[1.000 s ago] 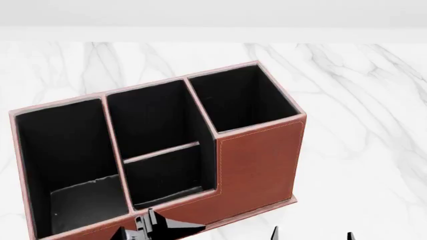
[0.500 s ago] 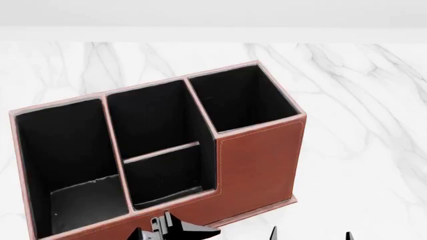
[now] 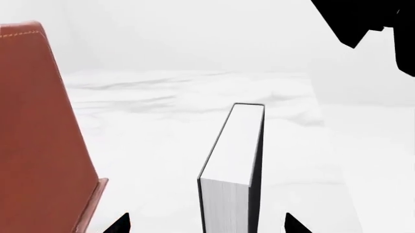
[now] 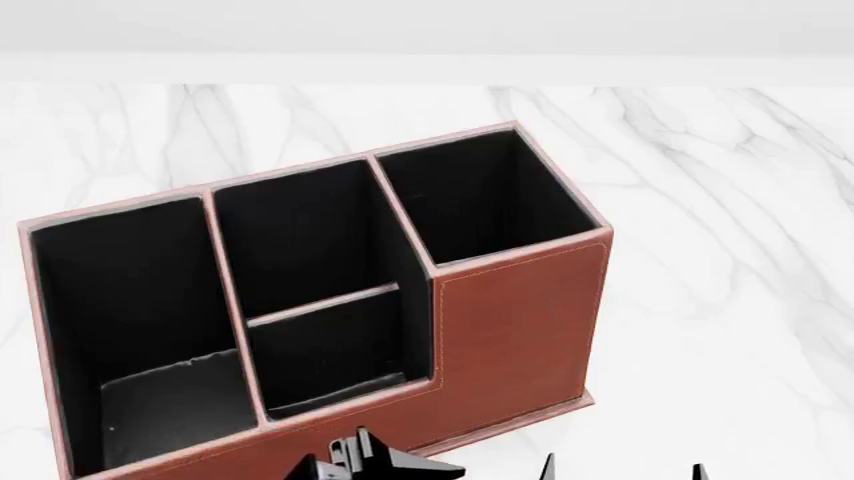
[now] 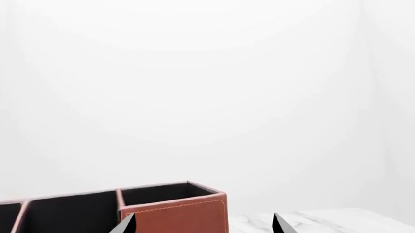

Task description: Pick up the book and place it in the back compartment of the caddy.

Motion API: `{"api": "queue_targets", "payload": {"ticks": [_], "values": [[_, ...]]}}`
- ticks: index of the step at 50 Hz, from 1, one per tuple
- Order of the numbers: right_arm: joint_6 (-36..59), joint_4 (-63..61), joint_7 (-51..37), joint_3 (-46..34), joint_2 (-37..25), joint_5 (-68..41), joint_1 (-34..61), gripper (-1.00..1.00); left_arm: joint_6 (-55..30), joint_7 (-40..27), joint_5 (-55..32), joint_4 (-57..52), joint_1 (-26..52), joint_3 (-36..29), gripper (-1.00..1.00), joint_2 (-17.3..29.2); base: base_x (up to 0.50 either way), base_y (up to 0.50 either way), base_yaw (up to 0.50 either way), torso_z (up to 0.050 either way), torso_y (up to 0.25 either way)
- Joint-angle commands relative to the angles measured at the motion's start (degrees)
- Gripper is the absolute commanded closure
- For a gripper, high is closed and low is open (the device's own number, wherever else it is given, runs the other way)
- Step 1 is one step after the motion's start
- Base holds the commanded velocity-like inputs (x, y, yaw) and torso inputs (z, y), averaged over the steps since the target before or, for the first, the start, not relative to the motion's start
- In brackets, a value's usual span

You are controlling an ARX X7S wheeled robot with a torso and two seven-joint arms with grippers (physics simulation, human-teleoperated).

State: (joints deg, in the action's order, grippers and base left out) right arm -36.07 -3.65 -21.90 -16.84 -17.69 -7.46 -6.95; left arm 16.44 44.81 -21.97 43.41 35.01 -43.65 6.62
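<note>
The book [image 3: 232,160] stands upright on the white marble top, page block towards the left wrist camera, black covers on both sides. My left gripper [image 3: 207,224] is open, its fingertips [image 3: 122,224] wide apart on either side of the book and clear of it. The reddish-brown caddy [image 4: 514,320] fills the head view, and its outer wall [image 3: 39,126] stands beside the book. The back compartment [image 4: 334,350] is the tall cell at the right. My right gripper [image 4: 621,468] hangs open at the caddy's near right corner [image 5: 175,211], holding nothing. The book does not show in the head view.
Marble tabletop [image 4: 721,300] spreads to the right of and behind the caddy. The caddy has a long cell [image 4: 134,320] at the left and a tall cell [image 4: 481,195] at the right. A black arm part [image 3: 363,19] hangs beyond the book in the left wrist view.
In the head view my left gripper's black parts have slid to the right and slightly lower along the caddy's near wall. The right gripper and the caddy have not moved.
</note>
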Motion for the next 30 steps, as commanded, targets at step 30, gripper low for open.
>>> {"api": "queue_targets", "payload": {"ticks": [30], "values": [[-0.4,-0.5,-0.6,-0.3,-0.7,-0.4,-0.2,-1.00,8.6,-1.8,-15.1,19.2,9.0,-20.3,-1.00,-6.6,0.00,0.00,0.00,0.000,0.000]]}}
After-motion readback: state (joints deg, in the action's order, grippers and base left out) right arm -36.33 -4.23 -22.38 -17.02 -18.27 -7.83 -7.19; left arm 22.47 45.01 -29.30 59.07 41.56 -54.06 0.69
